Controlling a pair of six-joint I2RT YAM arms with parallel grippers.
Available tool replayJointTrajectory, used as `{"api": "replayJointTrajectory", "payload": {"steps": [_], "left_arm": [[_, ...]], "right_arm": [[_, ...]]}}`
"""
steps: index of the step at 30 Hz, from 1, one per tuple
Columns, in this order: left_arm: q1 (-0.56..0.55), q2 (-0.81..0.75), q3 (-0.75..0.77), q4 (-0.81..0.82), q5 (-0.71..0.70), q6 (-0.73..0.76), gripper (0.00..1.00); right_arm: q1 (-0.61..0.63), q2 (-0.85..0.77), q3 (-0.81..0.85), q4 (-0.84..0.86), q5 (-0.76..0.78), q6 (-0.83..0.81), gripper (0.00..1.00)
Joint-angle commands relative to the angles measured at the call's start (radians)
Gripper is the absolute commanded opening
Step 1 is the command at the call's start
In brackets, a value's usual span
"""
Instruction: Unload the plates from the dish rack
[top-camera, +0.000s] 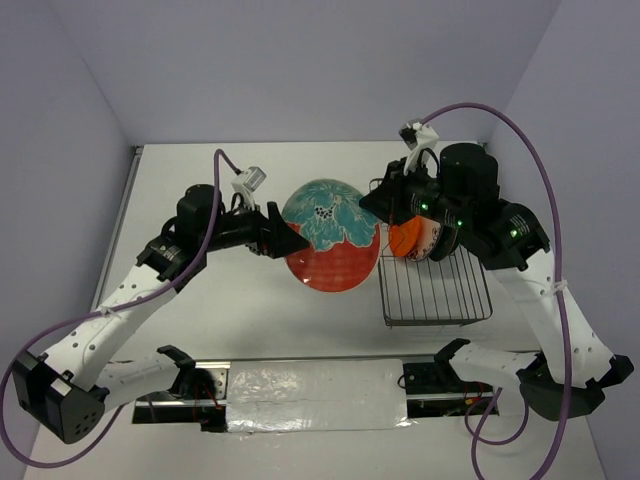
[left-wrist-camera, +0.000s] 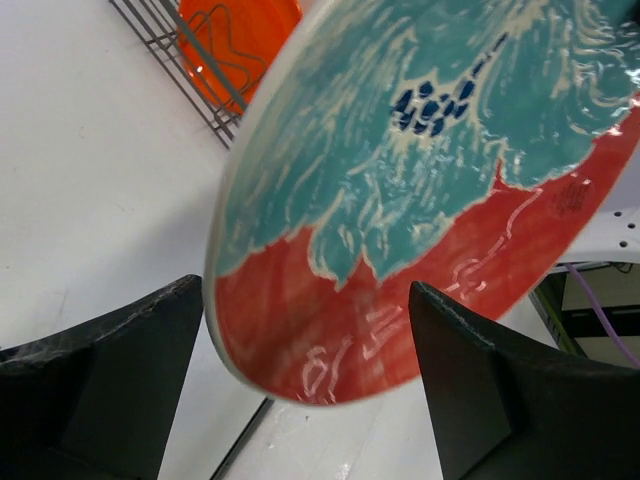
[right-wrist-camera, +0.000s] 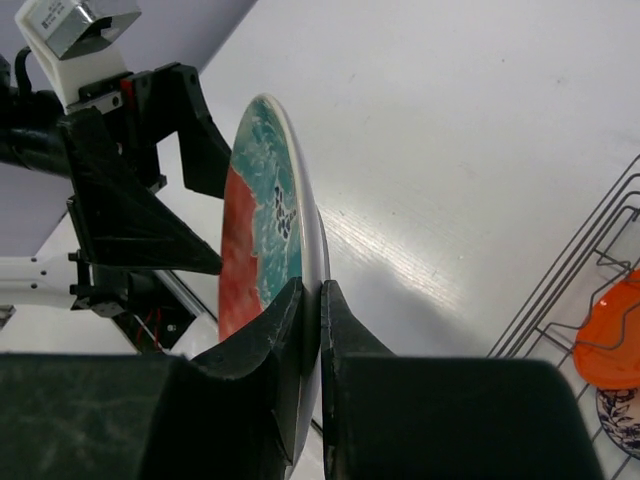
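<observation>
1. Right claw (right-wrist-camera: 312, 305): the two fingers (right-wrist-camera: 275, 340) are pressed onto the rim of the large plate (top-camera: 330, 235), one finger on each face. The claw pinches this plate.
2. Left claw (left-wrist-camera: 305, 300): the fingers (left-wrist-camera: 110, 380) are spread wide. The lower rim of the large plate lies between them. A gap shows at each finger, and no contact is visible.
3. Large plate, colours: in the top view the teal half lies toward 12 o'clock and the red half toward 6 o'clock. A small dark-blue mark sits near the middle of the teal half.
4. Large plate, attitude: it is tilted, with its patterned face turned up toward the overhead camera.
5. Large plate, location: it is outside the rack (top-camera: 440, 300), at 9 o'clock of it, over the white table (top-camera: 200, 190). Its lower rim does not touch the table.
6. Claw positions in the top view: the left claw is at the 9 o'clock edge of the large plate, and the right claw is at its 3 o'clock edge.
7. Rack: it stands on the table at 3 o'clock of the large plate.
8. Orange plate (top-camera: 404, 238): it stands on edge at the 11 o'clock corner of the rack, behind a bent wire.
9. Flowered plate (top-camera: 432, 240): it stands in the rack just beside the orange plate, at 3 o'clock of it. The right arm partly covers it.
</observation>
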Motion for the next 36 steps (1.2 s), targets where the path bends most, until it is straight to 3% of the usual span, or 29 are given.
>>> {"api": "replayJointTrajectory", "payload": {"steps": [1, 5, 7, 9, 10, 13, 18, 21, 22, 23, 26, 30, 34, 36], "left_arm": [[-0.008, -0.02, 0.045, -0.004, -0.077, 0.042, 0.95], [-0.008, -0.025, 0.048, -0.03, -0.141, 0.053, 0.98], [-0.008, -0.026, 0.037, -0.018, -0.126, 0.05, 0.95], [-0.008, -0.026, 0.02, 0.03, -0.094, 0.033, 0.71], [-0.008, -0.028, 0.014, 0.051, -0.074, 0.026, 0.48], [-0.009, -0.051, -0.026, 0.163, 0.003, -0.022, 0.01], [-0.005, -0.105, -0.115, 0.385, 0.081, -0.111, 0.0], [-0.005, -0.131, -0.129, 0.378, 0.036, -0.114, 0.0], [-0.005, -0.137, -0.129, 0.358, 0.009, -0.112, 0.0], [-0.005, -0.138, -0.121, 0.331, -0.027, -0.111, 0.0], [0.004, -0.158, -0.126, 0.246, -0.182, -0.132, 0.0], [0.079, -0.238, -0.158, 0.191, -0.336, -0.241, 0.0], [0.193, -0.263, -0.149, 0.036, -0.46, -0.31, 0.0], [0.271, -0.226, -0.147, -0.004, -0.439, -0.332, 0.0]], "right_arm": [[0.009, -0.036, 0.027, 0.226, -0.046, 0.066, 0.0], [0.009, -0.033, 0.033, 0.223, -0.057, 0.069, 0.0], [0.009, -0.038, 0.022, 0.237, -0.069, 0.072, 0.0], [0.011, -0.04, 0.004, 0.246, -0.078, 0.077, 0.0], [0.009, -0.043, -0.006, 0.257, -0.079, 0.08, 0.0], [0.0, -0.056, -0.062, 0.292, -0.092, 0.088, 0.0], [-0.047, -0.09, -0.166, 0.367, -0.144, 0.117, 0.0], [-0.081, -0.107, -0.206, 0.398, -0.181, 0.134, 0.01], [-0.092, -0.112, -0.217, 0.405, -0.19, 0.138, 0.08], [-0.098, -0.119, -0.248, 0.415, -0.19, 0.143, 0.4], [-0.15, -0.148, -0.295, 0.442, -0.178, 0.166, 0.83], [-0.248, -0.158, -0.337, 0.38, -0.125, 0.186, 1.0], [-0.273, -0.159, -0.297, 0.235, 0.103, 0.177, 1.0], [-0.271, -0.162, -0.268, 0.164, 0.176, 0.152, 1.0]]}}
